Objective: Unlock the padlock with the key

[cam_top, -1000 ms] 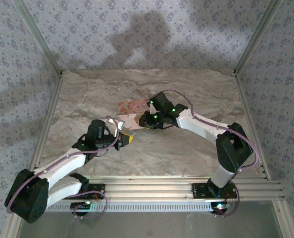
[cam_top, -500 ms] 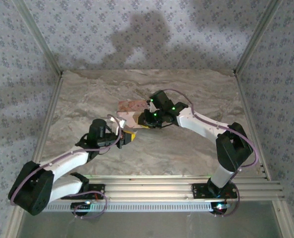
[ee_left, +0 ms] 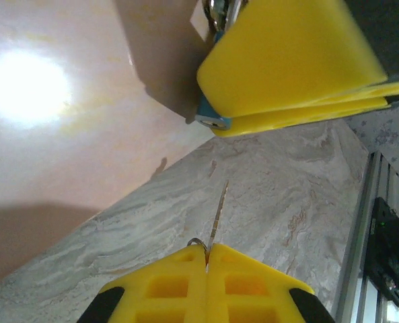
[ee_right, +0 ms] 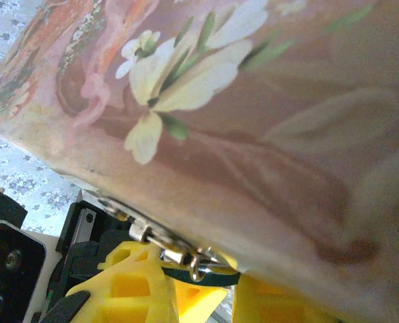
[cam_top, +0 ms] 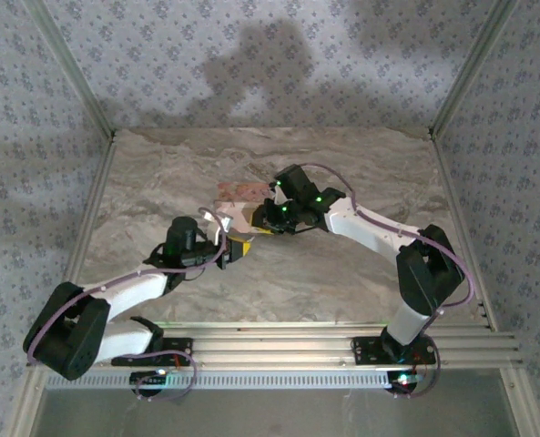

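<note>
Left end effector (ee_left: 207, 249) clamped on key (ee_left: 216, 214), nearer than before to padlock (ee_left: 211, 120) at 1 o'clock. Right end effector (cam_top: 263, 222) clamped on padlock at box (cam_top: 236, 198) edge. Surface (cam_top: 342, 282) open toward 5 o'clock.

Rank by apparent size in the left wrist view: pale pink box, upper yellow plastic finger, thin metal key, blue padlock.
1. pale pink box
2. upper yellow plastic finger
3. thin metal key and blue padlock: both slivers, padlock mostly hidden; unranked.

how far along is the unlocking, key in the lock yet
Done: left gripper is shut on the key, right gripper clamps the blue padlock by the floral box. In hand: key tip aimed at it, a gap between. Still to do: insert, turn, open the padlock.
</note>
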Tool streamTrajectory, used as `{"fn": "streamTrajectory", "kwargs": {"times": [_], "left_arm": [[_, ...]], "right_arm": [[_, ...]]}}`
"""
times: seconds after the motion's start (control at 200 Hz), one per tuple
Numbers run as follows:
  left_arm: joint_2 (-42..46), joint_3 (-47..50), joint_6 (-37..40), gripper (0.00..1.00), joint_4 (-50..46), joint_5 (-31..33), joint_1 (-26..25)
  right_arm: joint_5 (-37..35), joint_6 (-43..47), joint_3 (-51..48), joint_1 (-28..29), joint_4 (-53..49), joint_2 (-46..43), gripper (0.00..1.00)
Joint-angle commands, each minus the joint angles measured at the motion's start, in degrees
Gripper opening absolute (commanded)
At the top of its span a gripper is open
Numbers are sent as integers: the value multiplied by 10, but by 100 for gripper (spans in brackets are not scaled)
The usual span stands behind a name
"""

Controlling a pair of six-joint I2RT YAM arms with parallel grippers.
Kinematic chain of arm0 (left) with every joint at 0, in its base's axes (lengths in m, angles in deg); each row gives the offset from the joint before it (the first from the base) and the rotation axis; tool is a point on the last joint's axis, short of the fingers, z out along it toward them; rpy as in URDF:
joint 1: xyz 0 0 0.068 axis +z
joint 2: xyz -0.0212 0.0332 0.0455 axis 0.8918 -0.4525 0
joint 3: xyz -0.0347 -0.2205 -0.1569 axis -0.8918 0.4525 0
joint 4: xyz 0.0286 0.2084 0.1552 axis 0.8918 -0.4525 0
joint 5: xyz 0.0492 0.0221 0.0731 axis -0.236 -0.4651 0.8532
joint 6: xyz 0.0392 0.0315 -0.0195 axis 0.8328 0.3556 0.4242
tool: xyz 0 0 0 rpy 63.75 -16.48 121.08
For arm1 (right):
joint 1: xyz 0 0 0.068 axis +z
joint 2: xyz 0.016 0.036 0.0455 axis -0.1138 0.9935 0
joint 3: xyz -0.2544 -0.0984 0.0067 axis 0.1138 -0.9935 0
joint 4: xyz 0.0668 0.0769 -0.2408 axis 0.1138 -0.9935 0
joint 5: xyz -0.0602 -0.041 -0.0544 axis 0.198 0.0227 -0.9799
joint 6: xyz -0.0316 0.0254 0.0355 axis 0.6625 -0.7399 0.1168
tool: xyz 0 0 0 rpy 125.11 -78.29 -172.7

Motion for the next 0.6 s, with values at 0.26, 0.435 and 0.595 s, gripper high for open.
{"fn": "streamTrajectory", "kwargs": {"times": [0.26,0.435,0.595], "left_arm": [[8,-16,-20,0,36,-22,18],[-2,-24,-31,0,49,-30,18],[-3,-30,-33,0,49,-29,18]], "right_arm": [[19,4,-9,-9,36,-25,0],[20,6,-17,-10,38,-29,0],[23,3,-21,-9,43,-31,0]]}}
